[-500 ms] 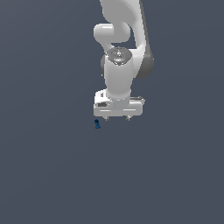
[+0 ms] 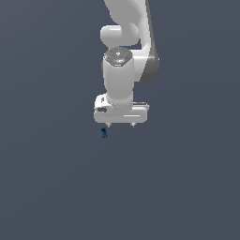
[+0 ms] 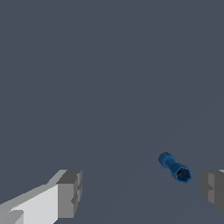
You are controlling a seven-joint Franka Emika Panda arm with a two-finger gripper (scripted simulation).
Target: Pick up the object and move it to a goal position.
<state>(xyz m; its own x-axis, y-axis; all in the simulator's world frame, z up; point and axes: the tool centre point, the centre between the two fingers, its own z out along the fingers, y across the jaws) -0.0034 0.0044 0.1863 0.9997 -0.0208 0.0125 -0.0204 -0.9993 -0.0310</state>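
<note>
The object (image 2: 104,132) is a tiny dark-blue bolt-like piece lying on the grey floor, just below the left end of the white gripper (image 2: 121,125) in the exterior view. In the wrist view the object (image 3: 174,167) lies between the two grey fingertips, much closer to one fingertip (image 3: 213,185) than to the other (image 3: 70,193). My gripper (image 3: 141,190) is open, with nothing held, and hangs above the floor with the object off to its side.
The white arm (image 2: 125,56) rises from the gripper to the top of the exterior view. Plain dark grey floor surrounds the object on every side.
The gripper has shifted slightly toward the object, which has stayed where it was.
</note>
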